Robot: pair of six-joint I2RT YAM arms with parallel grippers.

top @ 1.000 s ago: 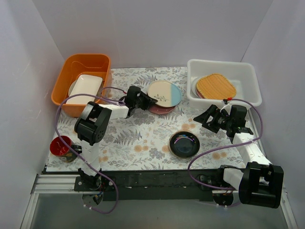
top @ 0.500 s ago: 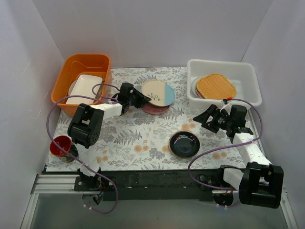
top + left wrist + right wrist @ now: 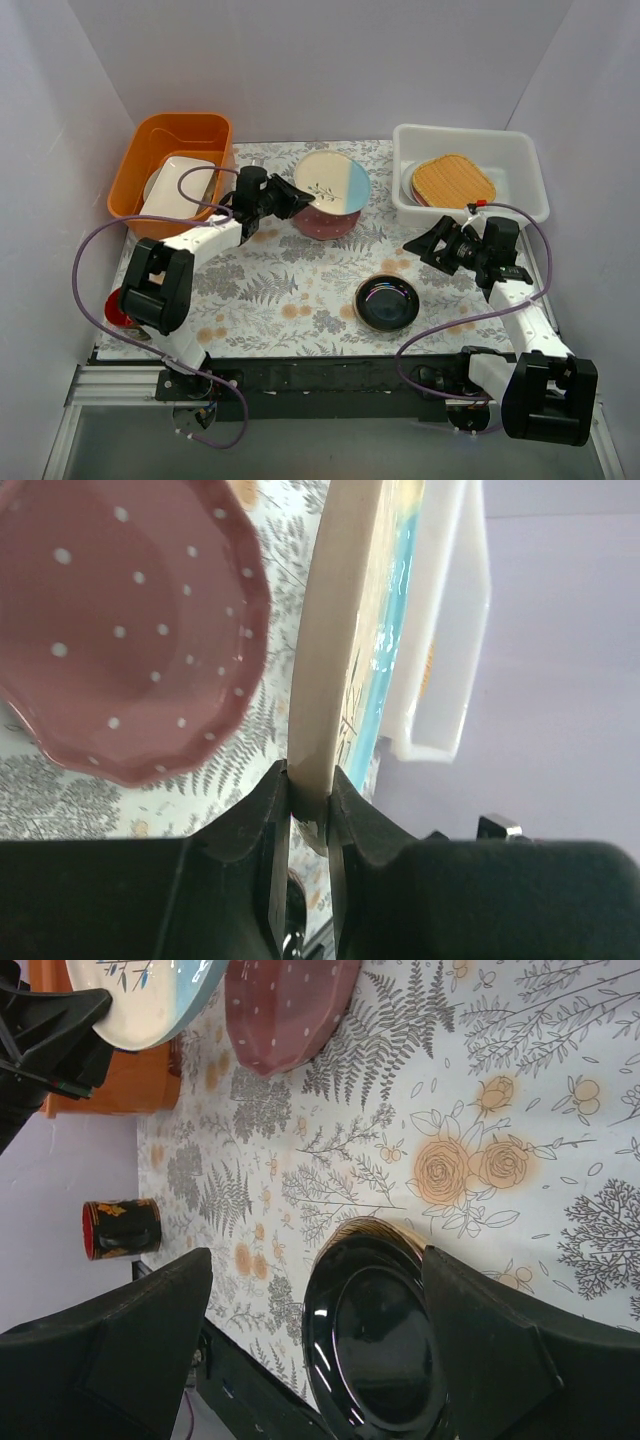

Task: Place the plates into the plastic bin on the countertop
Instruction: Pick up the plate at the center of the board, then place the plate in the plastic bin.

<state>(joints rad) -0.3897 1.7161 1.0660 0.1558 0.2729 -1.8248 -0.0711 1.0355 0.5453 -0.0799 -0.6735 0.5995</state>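
Note:
My left gripper is shut on the near rim of the cream-and-blue plate, which hangs lifted above the pink dotted plate. The pink plate lies on the countertop. A glossy black plate lies at the front centre. My right gripper stands open just right of it, above the surface, with nothing held. The plastic bin at the back right holds a mustard yellow plate on top of others.
An orange tub at the back left holds a white rectangular dish. A small red-and-black cup lies at the front left. White walls close in the left, back and right sides.
The left gripper has lifted the cream-and-blue plate off the pink dotted plate and drawn it up and back, uncovering the pink one. The right arm has barely moved.

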